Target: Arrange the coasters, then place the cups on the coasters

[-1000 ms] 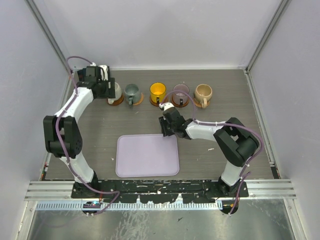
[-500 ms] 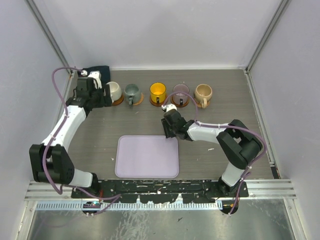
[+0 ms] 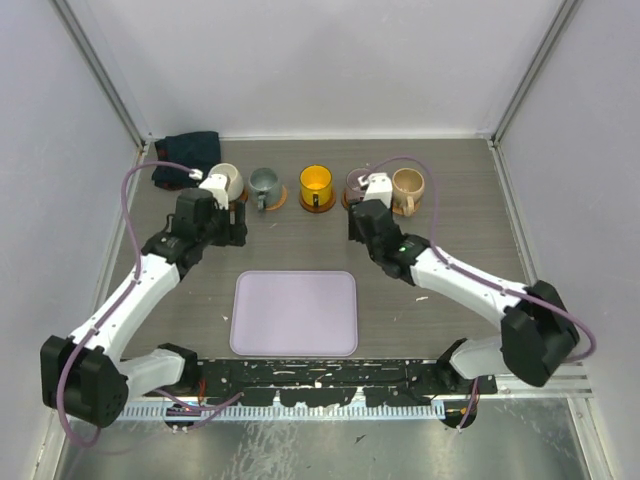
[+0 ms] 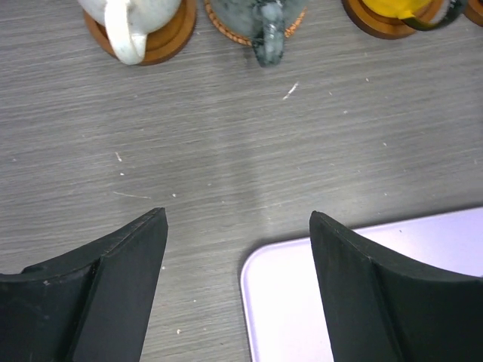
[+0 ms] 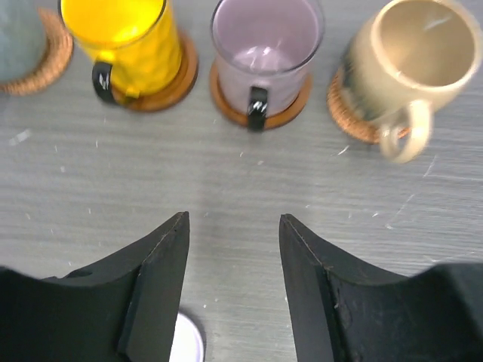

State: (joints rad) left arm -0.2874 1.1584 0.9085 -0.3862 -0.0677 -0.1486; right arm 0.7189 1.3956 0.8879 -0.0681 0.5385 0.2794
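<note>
Right gripper [image 5: 232,234] hangs with its jaws spread and nothing between them but table [image 5: 226,173]: released, hands off. Just beyond its fingertips stands the mauve cup [image 5: 264,41], square on a brown coaster [image 5: 294,111], handle turned to the near side. Yellow cup [image 5: 124,38] on one side, tan cup [image 5: 407,45] on the other, each on a disc of its own, close neighbours but not touching.

Over to the left gripper [image 4: 238,241]: jaws wide too, carrying nothing, hovering above a corner of the lavender tray [image 4: 287,309]. Ahead of it the cream-white cup [image 4: 132,11] and the grey-green cup [image 4: 260,11] sit on their coasters [image 4: 170,41], handles pointing back at the camera.

From above it's one neat row of five along the far side, though the mauve cup is partly hidden behind the right gripper there. The spacing looks deliberate: one disc per cup, room for fingers between. By my reading the job is as good as done, and that's why both grippers are let go. The tray lies mid-table, well apart from the row
</note>
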